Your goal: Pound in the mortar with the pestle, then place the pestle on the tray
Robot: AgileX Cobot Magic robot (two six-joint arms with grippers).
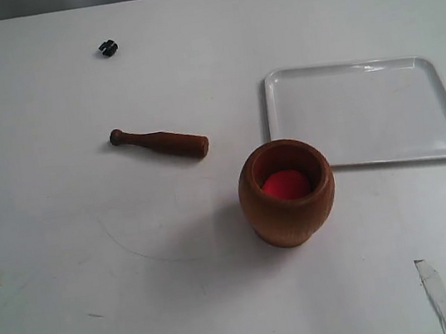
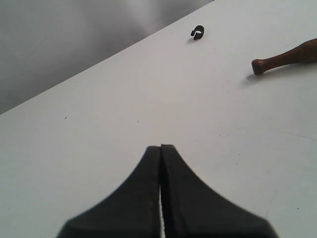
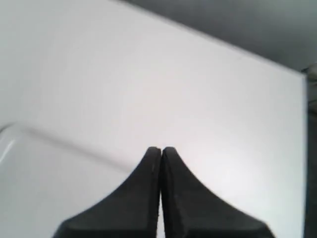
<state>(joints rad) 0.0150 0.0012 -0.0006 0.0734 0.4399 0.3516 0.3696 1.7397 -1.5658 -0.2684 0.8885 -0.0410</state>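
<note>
The brown wooden mortar (image 1: 286, 193) stands upright near the middle of the white table, a red object showing inside. To its left lies the dark reddish-brown pestle (image 1: 160, 142), knobbed end pointing left; its knobbed end also shows in the left wrist view as the pestle (image 2: 282, 58). The white tray (image 1: 363, 112) lies flat behind and to the right of the mortar, with nothing on it. Neither gripper appears in the exterior view. My left gripper (image 2: 161, 147) is shut on nothing, well short of the pestle. My right gripper (image 3: 161, 148) is shut and empty above the table beside the tray's edge (image 3: 29, 133).
A tiny black object (image 1: 108, 48) sits at the back left of the table, seen too in the left wrist view as the black object (image 2: 197, 32). A strip of clear tape (image 1: 438, 294) lies at the front right. The table's far edge meets a dark grey background.
</note>
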